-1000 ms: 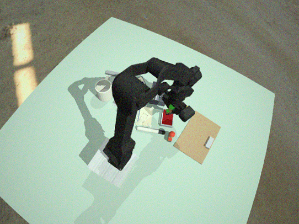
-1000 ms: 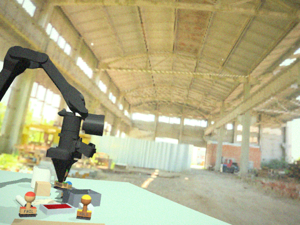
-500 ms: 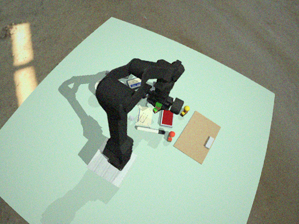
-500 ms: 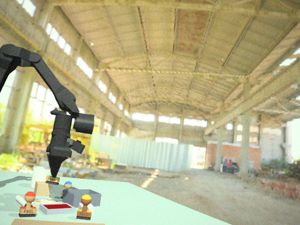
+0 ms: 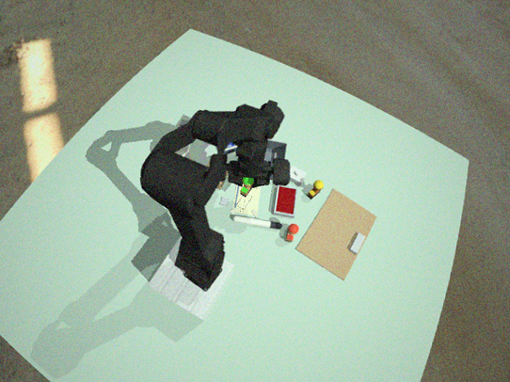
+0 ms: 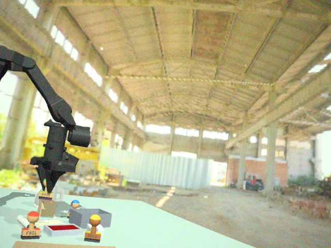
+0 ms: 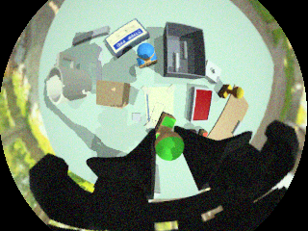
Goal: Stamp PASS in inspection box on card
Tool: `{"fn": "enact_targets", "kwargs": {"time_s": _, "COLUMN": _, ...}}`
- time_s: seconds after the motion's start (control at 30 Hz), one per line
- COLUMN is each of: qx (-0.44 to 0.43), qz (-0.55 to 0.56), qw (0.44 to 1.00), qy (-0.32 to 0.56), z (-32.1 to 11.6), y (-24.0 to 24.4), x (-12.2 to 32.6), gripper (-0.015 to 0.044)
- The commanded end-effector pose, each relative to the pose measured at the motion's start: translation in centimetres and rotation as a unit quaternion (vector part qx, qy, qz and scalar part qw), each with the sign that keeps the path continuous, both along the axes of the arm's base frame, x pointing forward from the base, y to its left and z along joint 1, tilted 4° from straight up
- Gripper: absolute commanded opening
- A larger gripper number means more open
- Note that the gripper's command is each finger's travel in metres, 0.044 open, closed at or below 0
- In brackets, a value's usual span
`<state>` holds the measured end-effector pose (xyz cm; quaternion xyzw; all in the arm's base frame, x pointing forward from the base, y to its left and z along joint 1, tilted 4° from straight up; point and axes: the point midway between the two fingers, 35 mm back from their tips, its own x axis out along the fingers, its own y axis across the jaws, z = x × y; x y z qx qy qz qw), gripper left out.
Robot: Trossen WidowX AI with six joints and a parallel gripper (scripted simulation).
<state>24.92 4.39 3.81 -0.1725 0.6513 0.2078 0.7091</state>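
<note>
The setting is a large industrial hall. A pitched roof (image 6: 186, 40) of pale, stained panels runs on exposed trusses toward the far end. Rows of high windows (image 6: 92, 73) line the left wall and admit strong daylight. Concrete columns (image 6: 270, 157) stand along the right side. A pale corrugated partition (image 6: 158, 170) crosses the far end, beside a red brick wall (image 6: 256, 168) with a dark vehicle (image 6: 254, 184) parked before it. The floor (image 5: 413, 44) is rough grey-brown concrete, crossed by bright strips of sunlight (image 5: 40, 74). The pale green tabletop (image 5: 322, 340) stands on it, carrying soft shadows.
</note>
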Motion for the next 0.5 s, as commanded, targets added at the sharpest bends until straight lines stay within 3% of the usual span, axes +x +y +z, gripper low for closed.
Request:
{"fn": "enact_targets", "kwargs": {"time_s": 0.0, "qx": -0.003, "qz": 0.016, "qw": 1.0, "qy": -0.002, "z": -0.13, "y": 0.17, "x": -0.25, "gripper": 0.0}}
{"fn": "enact_targets", "kwargs": {"time_s": 0.47, "qx": -0.003, "qz": 0.016, "qw": 1.0, "qy": -0.003, "z": -1.06, "y": 0.25, "x": -0.08, "gripper": 0.0}}
